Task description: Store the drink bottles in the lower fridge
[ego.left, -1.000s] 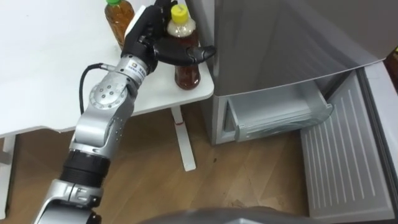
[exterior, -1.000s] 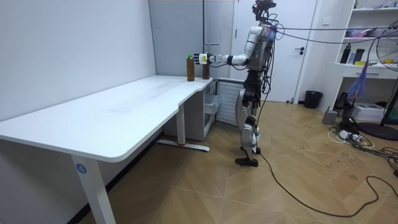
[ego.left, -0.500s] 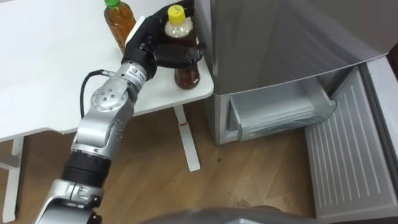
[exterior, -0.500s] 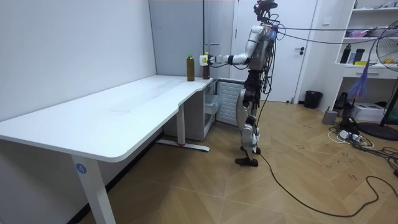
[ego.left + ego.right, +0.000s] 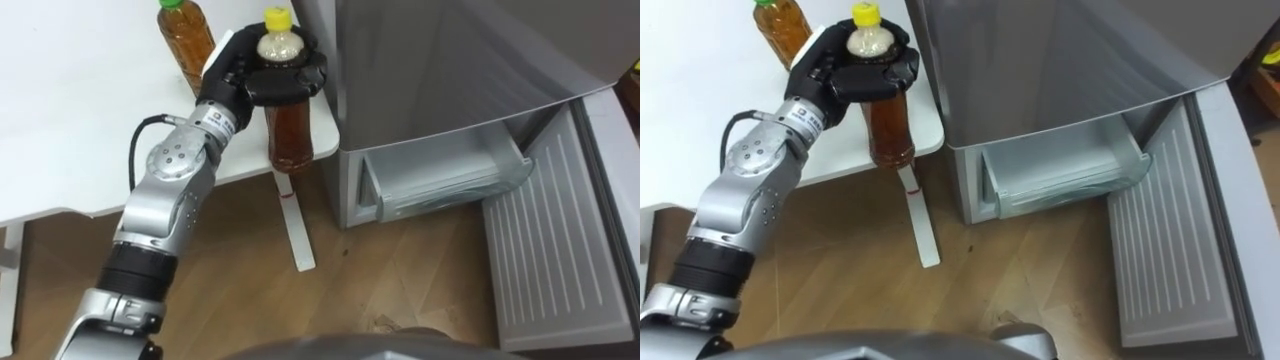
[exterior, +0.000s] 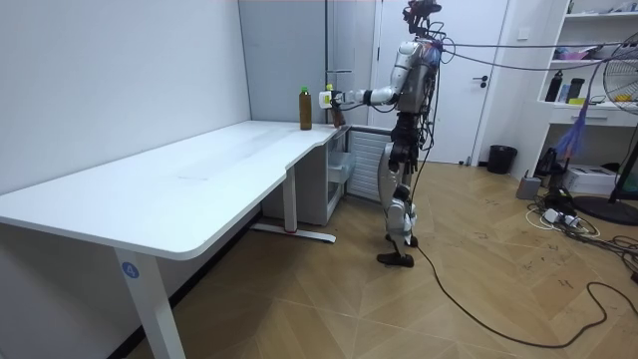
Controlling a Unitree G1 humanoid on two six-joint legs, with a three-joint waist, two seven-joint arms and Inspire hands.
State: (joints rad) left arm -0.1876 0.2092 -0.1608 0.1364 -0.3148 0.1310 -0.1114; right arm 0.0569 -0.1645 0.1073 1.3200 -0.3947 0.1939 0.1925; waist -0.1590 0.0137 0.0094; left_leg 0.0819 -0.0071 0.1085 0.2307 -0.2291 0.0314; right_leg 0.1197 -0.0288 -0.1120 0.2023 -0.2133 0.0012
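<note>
At the far end of the long white table (image 6: 199,189), right beside the grey fridge (image 6: 289,40), the robot stands upright with its left arm stretched out level towards the tabletop. From above, that silver, jointed arm rises from the lower left, and the black left hand (image 5: 235,68) reaches round a bottle from the side. Its fingers are curled round the upper body of the yellow-capped bottle (image 5: 288,130), clamped just below the shoulder. The bottle hangs from that grip at the table's right corner, its base showing over the table edge next to the white table leg (image 5: 297,225).

It is clear, ribbed plastic, full of brown drink. A second bottle of the same brown drink, the green-capped bottle (image 5: 184,42), stands upright on the smooth tabletop just left of the hand.

To the right, the fridge's body is plain brushed grey metal. Its lower door (image 5: 560,240) is swung wide open, with a ridged pale lining. Inside the lower compartment I can see a translucent plastic drawer (image 5: 445,182), pulled partly out; I cannot make out anything in it. Below is wood-patterned flooring (image 5: 400,290).
</note>
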